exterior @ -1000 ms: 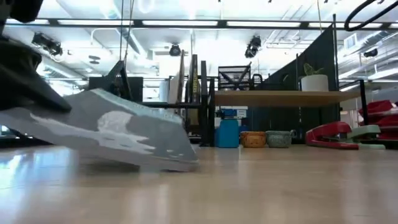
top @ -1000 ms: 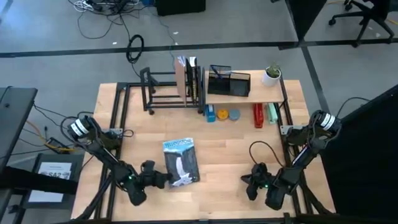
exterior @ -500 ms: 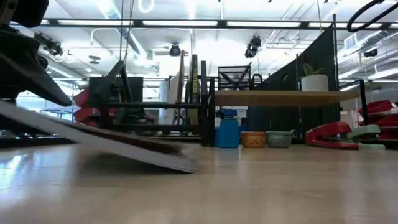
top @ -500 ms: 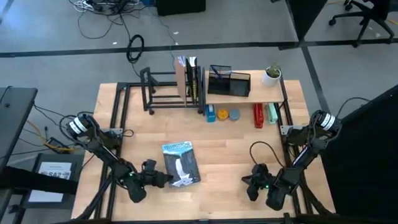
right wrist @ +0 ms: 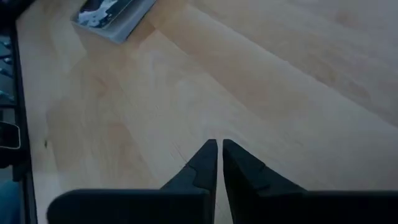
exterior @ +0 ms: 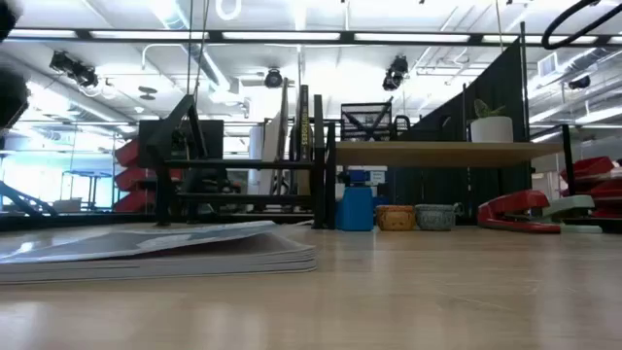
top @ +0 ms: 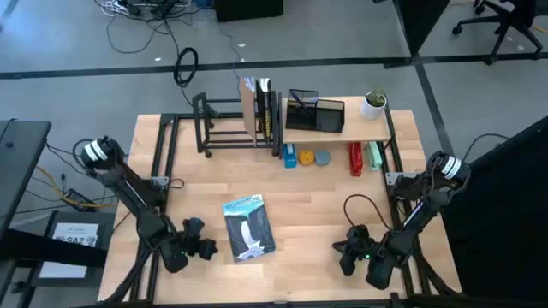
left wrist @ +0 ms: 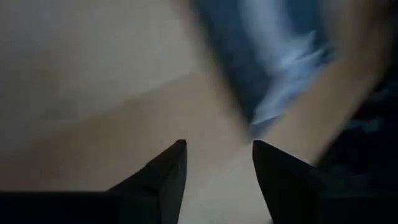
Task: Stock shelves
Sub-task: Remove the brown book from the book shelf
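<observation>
1. Two arms, one magazine [top: 248, 226]: it lies flat on the table [top: 317, 214], just right of my left gripper [top: 199, 249], whose fingers stand apart and empty.
2. Its long axis runs roughly toward the black rack [top: 224, 128] and the wooden plank shelf [top: 342, 130] at the far edge.
3. My left arm is clearly nearer; the blurred wrist view probably shows the cover just ahead.
4. My right gripper [top: 347, 252] waits with fingers together, well apart.
</observation>
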`<state>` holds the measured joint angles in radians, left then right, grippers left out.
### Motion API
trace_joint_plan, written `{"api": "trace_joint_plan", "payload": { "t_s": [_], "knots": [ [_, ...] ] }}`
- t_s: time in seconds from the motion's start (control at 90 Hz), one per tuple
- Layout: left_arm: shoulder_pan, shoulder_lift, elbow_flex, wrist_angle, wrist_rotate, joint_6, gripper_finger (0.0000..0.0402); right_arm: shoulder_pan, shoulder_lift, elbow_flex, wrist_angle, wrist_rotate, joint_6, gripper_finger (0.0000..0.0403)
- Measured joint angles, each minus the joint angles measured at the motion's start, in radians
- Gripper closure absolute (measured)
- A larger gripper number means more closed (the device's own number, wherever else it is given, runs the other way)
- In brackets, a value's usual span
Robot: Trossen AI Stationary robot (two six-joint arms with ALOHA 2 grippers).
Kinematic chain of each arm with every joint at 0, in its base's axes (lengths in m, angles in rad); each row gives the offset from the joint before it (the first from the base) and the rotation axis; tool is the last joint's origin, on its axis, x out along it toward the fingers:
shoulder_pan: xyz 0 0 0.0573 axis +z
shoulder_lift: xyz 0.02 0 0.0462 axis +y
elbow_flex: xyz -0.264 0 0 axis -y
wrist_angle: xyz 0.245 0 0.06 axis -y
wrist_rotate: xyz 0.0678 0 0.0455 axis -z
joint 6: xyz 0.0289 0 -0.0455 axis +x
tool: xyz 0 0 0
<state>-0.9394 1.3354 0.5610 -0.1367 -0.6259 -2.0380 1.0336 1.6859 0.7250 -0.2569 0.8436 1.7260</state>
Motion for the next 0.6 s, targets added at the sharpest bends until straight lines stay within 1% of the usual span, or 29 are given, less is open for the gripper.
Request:
{"api": "trace_joint_plan", "payload": {
  "t_s": [0.089,0.167,0.256,0.311,0.422,0.489,0.533,0.6],
  "knots": [
    [0.047,-0.021,0.064,-0.001,-0.157,0.173,0.024,0.0,0.0,0.0,0.0,0.001,-0.001,0.0403],
    [0.107,-0.021,0.149,-0.002,-0.23,0.384,0.024,-0.004,0.0,0.0,0.0,0.002,-0.008,0.0403],
    [0.184,-0.01,0.273,-0.014,-0.282,0.688,0.0241,-0.009,0.0,0.0,0.001,0.002,-0.008,0.0403],
    [0.223,0.008,0.358,-0.026,-0.335,0.894,0.0243,-0.012,0.0,0.0,0.002,0.002,-0.008,0.0403],
    [0.286,0.06,0.529,-0.026,-0.517,1.305,0.0251,-0.014,0.0,0.0,0.003,0.002,-0.008,0.0403],
    [0.325,0.093,0.612,-0.022,-0.623,1.512,0.0256,-0.014,0.0,0.0,0.003,0.002,-0.008,0.0403],
    [0.355,0.116,0.66,-0.012,-0.654,1.626,0.0259,-0.014,0.0,0.0,0.002,0.001,-0.008,0.0403],
    [0.407,0.142,0.707,0.021,-0.656,1.753,0.0261,-0.013,0.0,0.0,0.002,-0.002,-0.008,0.0403]
  ]
}}
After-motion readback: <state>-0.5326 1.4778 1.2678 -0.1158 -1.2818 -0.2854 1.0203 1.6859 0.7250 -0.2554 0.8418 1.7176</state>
